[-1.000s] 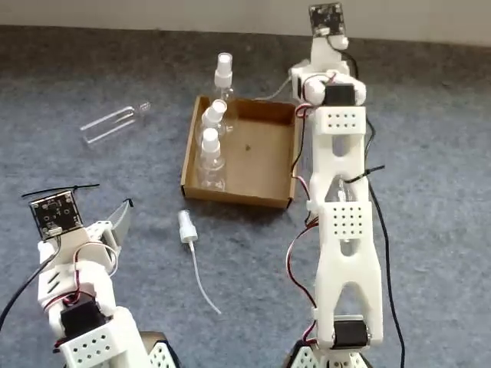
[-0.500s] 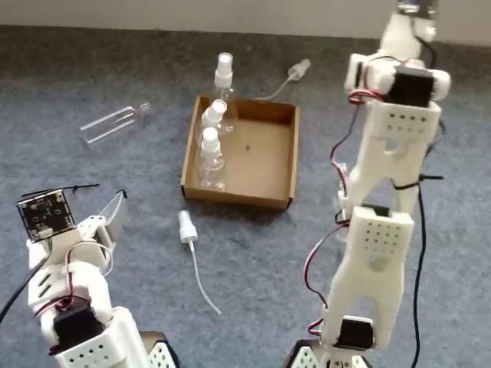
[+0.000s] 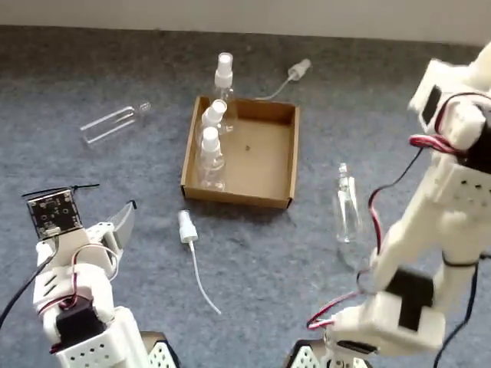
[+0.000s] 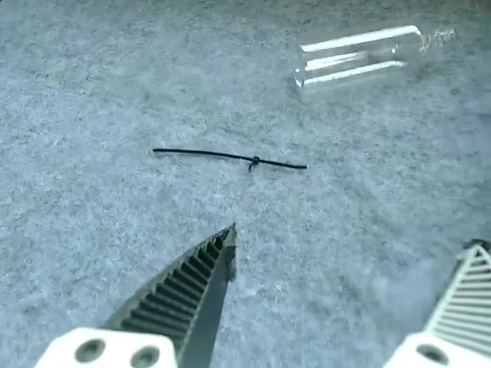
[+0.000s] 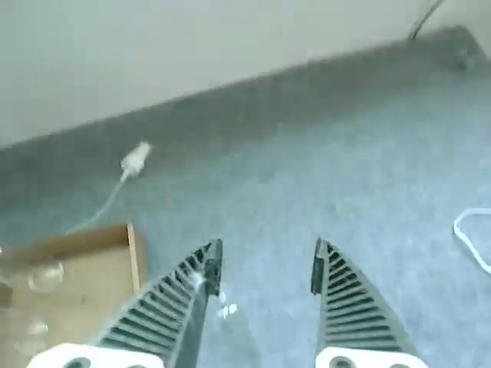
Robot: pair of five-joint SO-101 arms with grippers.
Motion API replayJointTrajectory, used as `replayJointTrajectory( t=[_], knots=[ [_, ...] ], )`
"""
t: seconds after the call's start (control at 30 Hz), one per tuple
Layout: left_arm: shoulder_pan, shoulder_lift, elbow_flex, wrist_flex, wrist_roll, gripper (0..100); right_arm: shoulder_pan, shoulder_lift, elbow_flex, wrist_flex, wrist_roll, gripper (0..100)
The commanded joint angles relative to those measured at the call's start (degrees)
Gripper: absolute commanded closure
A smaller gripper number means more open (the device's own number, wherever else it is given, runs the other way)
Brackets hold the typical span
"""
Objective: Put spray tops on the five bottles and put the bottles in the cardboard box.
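High view: Grey, short-pile carpet (image 3: 92,69). The left gripper (image 3: 123,217) shows as a translucent, tapered finger low over the carpet. A white spray top (image 3: 186,228) with a thin curved dip tube lies near that finger, between it and the cardboard box (image 3: 238,198), a shallow square tray of brown board. Two clear capped bottles (image 3: 209,153) stand inside along the wall nearest the finger. A third capped bottle (image 3: 223,73) stands upright inside by the far wall. A second spray top (image 3: 299,70) lies past the box's far corner. One uncapped bottle (image 3: 347,207), clear and cylindrical, lies on the carpet beside the white perforated right arm (image 3: 449,192). Another uncapped bottle (image 3: 115,123) lies well ahead of the left finger.

Left wrist view: Serrated fingers spread wide with nothing between them. A thin black cable tie (image 4: 230,158) lies just ahead of the tips. The clear bottle lies on its side farther out.

Right wrist view: The right gripper (image 5: 265,264) has its ridged fingers parted and empty, above bare carpet. The box corner sits beside one finger. The second spray top lies well ahead, near a pale wall (image 5: 192,46).
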Motion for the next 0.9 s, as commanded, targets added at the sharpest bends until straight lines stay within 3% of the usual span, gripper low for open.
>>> replayJointTrajectory(
  t=[0.0, 0.3, 0.6, 0.73, 0.87],
  knots=[
    [1.45, -0.48, 3.82, 0.09, 0.00, 61, -0.84, -18.07, 31.08, -0.04, -0.09, 84.7],
    [1.80, -0.40, 10.95, -2.81, 0.00, 61, -3.30, -56.84, 82.59, -19.56, 0.09, 84.3],
    [1.71, -0.22, 10.95, 2.46, 0.00, 61, -5.58, -90.68, 124.44, -40.92, 9.05, 84.2],
    [1.71, -0.22, 10.95, 7.82, 0.00, 61, -5.67, -100.53, 137.80, -44.97, 13.10, 84.2],
    [1.71, -0.22, 10.95, 11.78, 0.00, 61, -5.14, -99.03, 147.30, -49.54, 17.14, 84.2]
  ],
)
